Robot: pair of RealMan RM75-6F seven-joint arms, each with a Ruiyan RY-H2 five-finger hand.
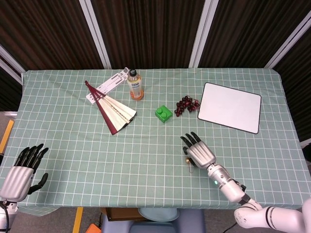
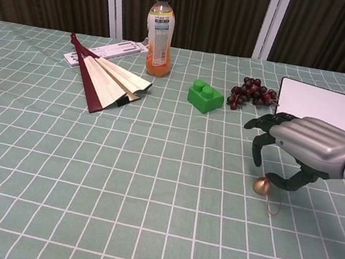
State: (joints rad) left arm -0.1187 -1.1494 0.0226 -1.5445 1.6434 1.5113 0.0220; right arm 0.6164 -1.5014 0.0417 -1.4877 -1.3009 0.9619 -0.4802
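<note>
Small brass-coloured bell [image 2: 260, 185] pinched between thumb and a fingertip of the right hand [image 2: 304, 150] — other fingers curled over it, palm down. Seen from above as a tiny gold dot [image 1: 186, 158] just at the left edge of that hand [image 1: 199, 151], low over the green checked desk [image 2: 85, 181], in front of the grapes [image 2: 252, 92] and well short of the white board [image 2: 333, 109]. Thin reddish loop of cord [image 2: 271, 204] trailing from the bell down toward the cloth.

Judged light, hard and round — likely slick metal, apt to roll or squirt out of a loose pinch. Not fragile, though the cord looks flimsy. Best hold probably at the top, near the cord, or across the widest part with two opposed fingertips; a gentle, steady squeeze ought to be enough. Exact contact spot too small to make out.

Left hand [image 1: 22, 170] off the near left corner of the desk, fingers apart and straight, holding nothing.

Further back, untouched: green block [image 2: 205, 96], orange drink bottle [image 2: 160, 34], folded fan [image 2: 104, 83] lying partly over a white flat pack [image 2: 109, 50].
</note>
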